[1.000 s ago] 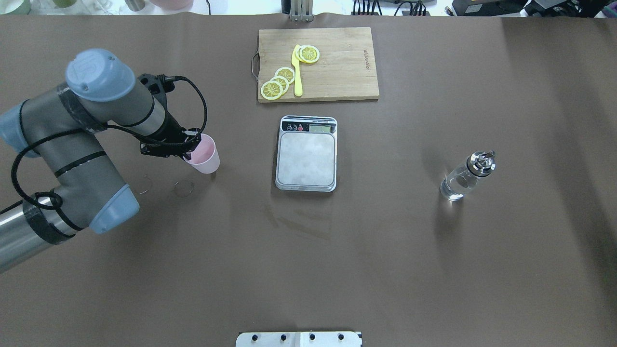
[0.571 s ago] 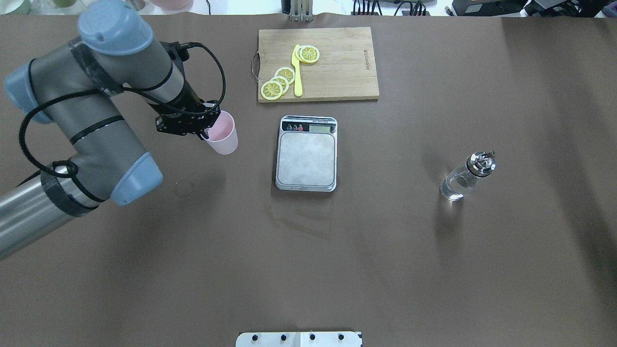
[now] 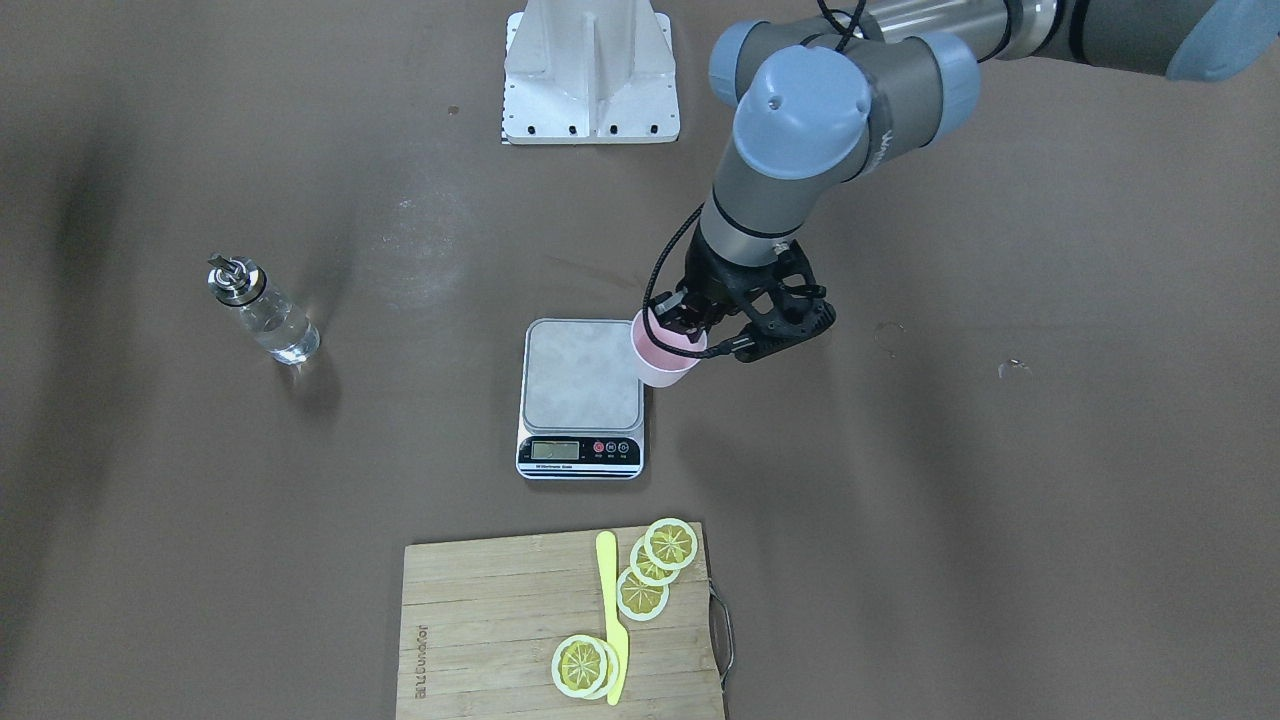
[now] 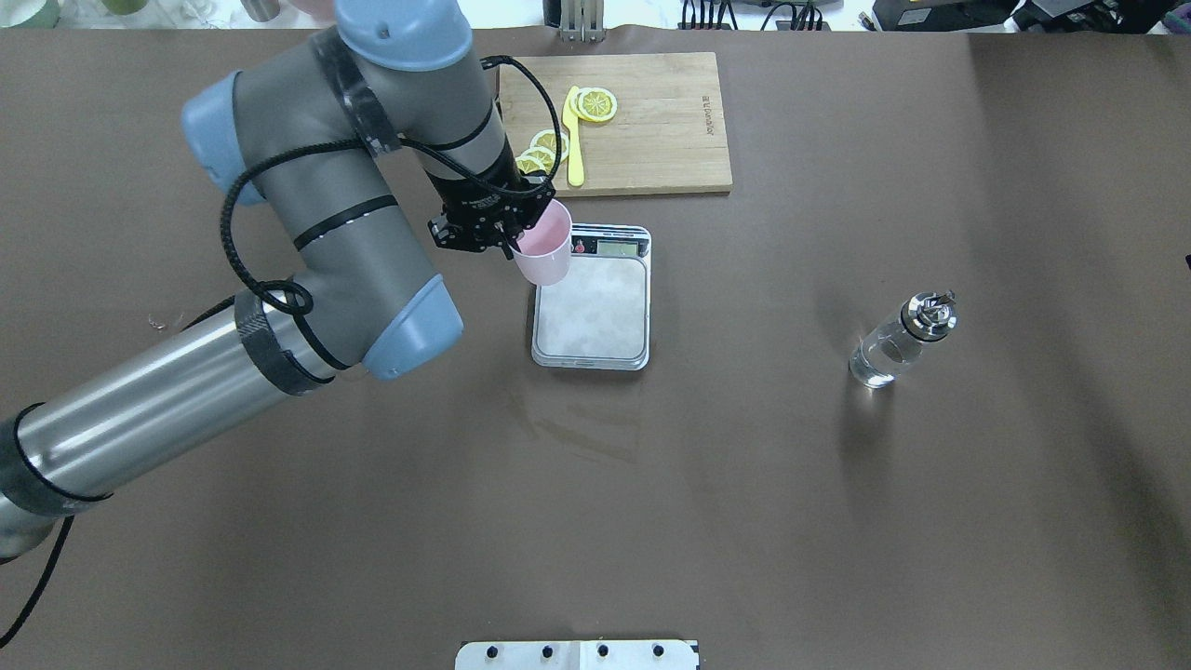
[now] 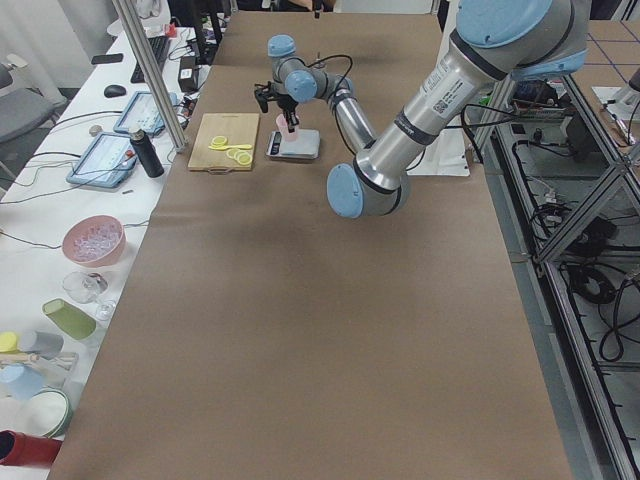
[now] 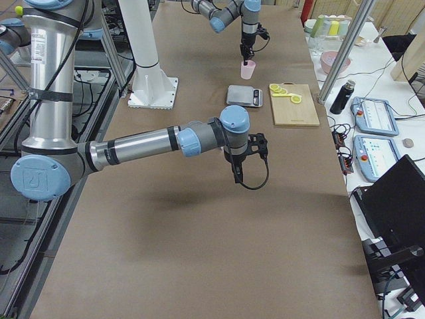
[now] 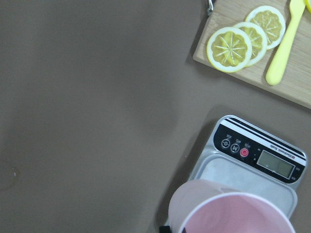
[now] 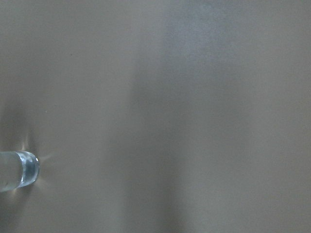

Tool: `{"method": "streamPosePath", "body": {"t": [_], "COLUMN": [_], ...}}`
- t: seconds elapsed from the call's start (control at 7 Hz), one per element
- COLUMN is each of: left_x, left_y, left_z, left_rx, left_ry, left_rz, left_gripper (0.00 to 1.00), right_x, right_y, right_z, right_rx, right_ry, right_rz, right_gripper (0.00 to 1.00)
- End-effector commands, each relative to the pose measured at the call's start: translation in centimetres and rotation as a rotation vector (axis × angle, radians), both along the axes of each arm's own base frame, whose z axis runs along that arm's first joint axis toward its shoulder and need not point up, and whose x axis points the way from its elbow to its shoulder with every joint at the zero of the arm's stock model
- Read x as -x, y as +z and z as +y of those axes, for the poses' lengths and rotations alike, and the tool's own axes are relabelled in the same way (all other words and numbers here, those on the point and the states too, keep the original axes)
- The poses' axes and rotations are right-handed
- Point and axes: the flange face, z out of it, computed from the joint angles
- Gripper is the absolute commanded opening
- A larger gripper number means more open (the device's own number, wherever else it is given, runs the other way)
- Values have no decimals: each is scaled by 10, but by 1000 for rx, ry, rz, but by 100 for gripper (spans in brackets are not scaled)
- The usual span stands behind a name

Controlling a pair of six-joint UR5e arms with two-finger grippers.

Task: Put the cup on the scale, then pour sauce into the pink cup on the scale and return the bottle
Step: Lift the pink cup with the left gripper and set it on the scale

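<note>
My left gripper (image 4: 515,244) is shut on the rim of the pale pink cup (image 4: 544,247) and holds it upright in the air over the left edge of the scale (image 4: 595,312). In the front view the gripper (image 3: 688,325) grips the cup (image 3: 665,360) beside the scale's steel platform (image 3: 575,380). The left wrist view shows the cup's rim (image 7: 233,213) below the scale's display strip (image 7: 260,153). The clear glass bottle (image 4: 895,346) with its metal spout stands alone at the right, and clear liquid shows inside. My right gripper (image 6: 238,174) shows only in the right side view, empty, so I cannot tell whether it is open or shut.
A wooden cutting board (image 4: 656,130) with lemon slices (image 4: 595,103) and a yellow knife (image 4: 573,140) lies beyond the scale. The bottle's base (image 8: 22,170) shows at the left edge of the right wrist view. Faint ring marks (image 3: 888,330) mark the brown table cover.
My left arm has lifted the pink cup off the table and carried it right and away from the robot, from the table's left part to the scale's left edge. The bottle has not moved.
</note>
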Motion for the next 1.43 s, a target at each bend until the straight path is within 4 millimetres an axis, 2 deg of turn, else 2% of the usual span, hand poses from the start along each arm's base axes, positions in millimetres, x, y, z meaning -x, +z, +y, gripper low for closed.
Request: {"method": "streamPosePath", "body": {"t": [0.0, 0.14, 0.29, 0.57, 0.71, 0.86, 1.0, 1.14, 1.29], "left_x": [-46, -66, -74, -75, -73, -73, -66, -37, -1], "left_y": [-5, 5, 11, 7, 6, 9, 0, -12, -6], "left_z": [22, 21, 19, 18, 16, 16, 19, 13, 10], "left_rx": [8, -6, -11, -8, -30, -33, -46, -54, -58], "left_ry": [0, -5, -5, -13, -9, -8, -3, -18, 8], "left_rz": [-33, -44, -33, -24, -6, -4, 11, 32, 50], "left_gripper": [0, 0, 0, 0, 52, 98, 99, 99, 99], "right_x": [8, 17, 23, 25, 25, 24, 26, 25, 21], "right_y": [-18, -29, -33, -34, -36, -36, -48, -71, -83], "right_z": [4, 7, 9, 9, 9, 10, 13, 20, 38], "right_rx": [-16, 3, 8, 9, 6, 5, -16, -60, -61], "right_ry": [-2, 10, 7, 5, 5, 4, 0, -2, 4], "right_rz": [-9, -20, -24, -24, -25, -26, -33, -47, -58], "right_gripper": [100, 100, 100, 100, 100, 100, 100, 100, 100]}}
